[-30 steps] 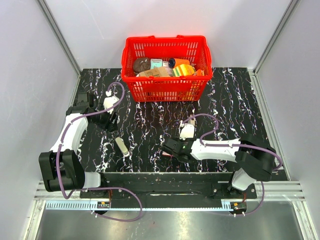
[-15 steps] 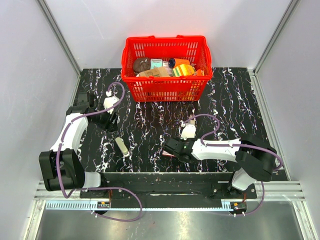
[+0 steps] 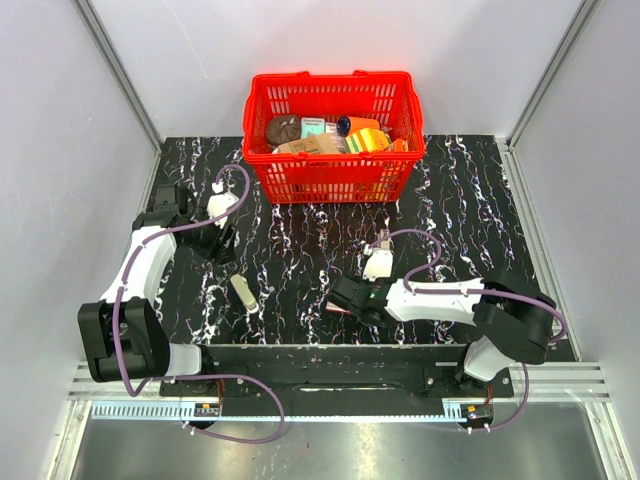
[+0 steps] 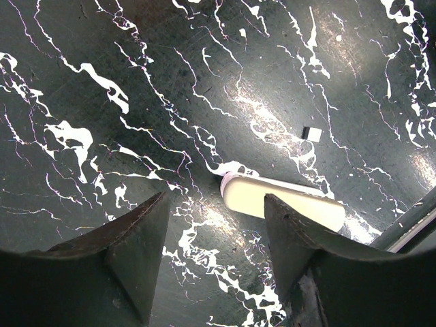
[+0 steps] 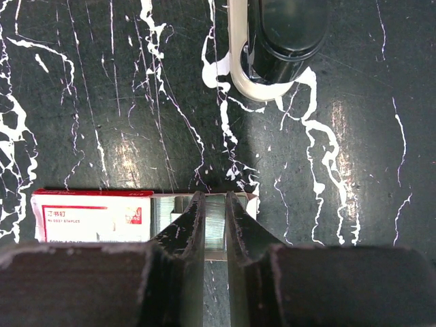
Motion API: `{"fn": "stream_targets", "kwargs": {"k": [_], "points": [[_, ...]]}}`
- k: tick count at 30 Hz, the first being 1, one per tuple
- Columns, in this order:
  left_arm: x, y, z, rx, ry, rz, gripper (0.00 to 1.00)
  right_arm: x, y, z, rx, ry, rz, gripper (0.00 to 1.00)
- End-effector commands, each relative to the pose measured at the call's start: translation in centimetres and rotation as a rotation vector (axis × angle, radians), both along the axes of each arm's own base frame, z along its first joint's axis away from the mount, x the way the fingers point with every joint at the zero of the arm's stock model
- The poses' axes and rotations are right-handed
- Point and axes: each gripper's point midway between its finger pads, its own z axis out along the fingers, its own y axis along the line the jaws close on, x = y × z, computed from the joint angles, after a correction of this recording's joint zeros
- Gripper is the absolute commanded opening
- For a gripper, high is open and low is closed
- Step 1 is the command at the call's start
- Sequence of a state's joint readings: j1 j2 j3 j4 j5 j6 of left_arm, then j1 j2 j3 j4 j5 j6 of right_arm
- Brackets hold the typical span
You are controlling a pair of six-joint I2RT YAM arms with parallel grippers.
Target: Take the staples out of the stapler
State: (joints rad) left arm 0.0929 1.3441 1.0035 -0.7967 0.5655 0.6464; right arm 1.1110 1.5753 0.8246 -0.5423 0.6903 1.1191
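Black marbled tabletop, pale walls — left fingers apart above stapler, right fingers tight on staple strip.

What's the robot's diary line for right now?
left gripper: open, near stapler | right gripper: shut on staples in box | stapler: lying on table

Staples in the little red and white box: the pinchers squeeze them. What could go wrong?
1. The right gripper pinches a silver strip of staples at the open end of the flat red-and-white cardboard box; it might snap or slip out.
2. The light box isn't held, so it may drag along.
3. The left gripper hangs open above the small cream-white bar-shaped stapler, so a bump could shove it.
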Motion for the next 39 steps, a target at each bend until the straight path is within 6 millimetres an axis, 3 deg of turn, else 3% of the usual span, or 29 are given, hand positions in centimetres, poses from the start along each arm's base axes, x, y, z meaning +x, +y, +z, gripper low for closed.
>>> {"fn": "stream_targets", "kwargs": {"k": [1, 12, 23, 39], "points": [[0.2, -0.5, 0.6, -0.029, -0.024, -0.020, 0.62, 0.6, 0.0, 1.0, 0.028, -0.032, -0.016, 0.15], [0.1, -0.6, 0.6, -0.035, -0.025, -0.020, 0.63, 1.0, 0.5, 3.6, 0.088, -0.074, 0.001, 0.16], [-0.1, -0.6, 0.7, -0.032, -0.029, -0.023, 0.63, -0.2, -0.2, 1.5, 0.069, -0.012, -0.010, 0.16], [0.1, -0.6, 0.8, -0.033, -0.032, -0.021, 0.63, -0.7, -0.2, 0.2, 0.060, 0.019, -0.007, 0.16]]}}
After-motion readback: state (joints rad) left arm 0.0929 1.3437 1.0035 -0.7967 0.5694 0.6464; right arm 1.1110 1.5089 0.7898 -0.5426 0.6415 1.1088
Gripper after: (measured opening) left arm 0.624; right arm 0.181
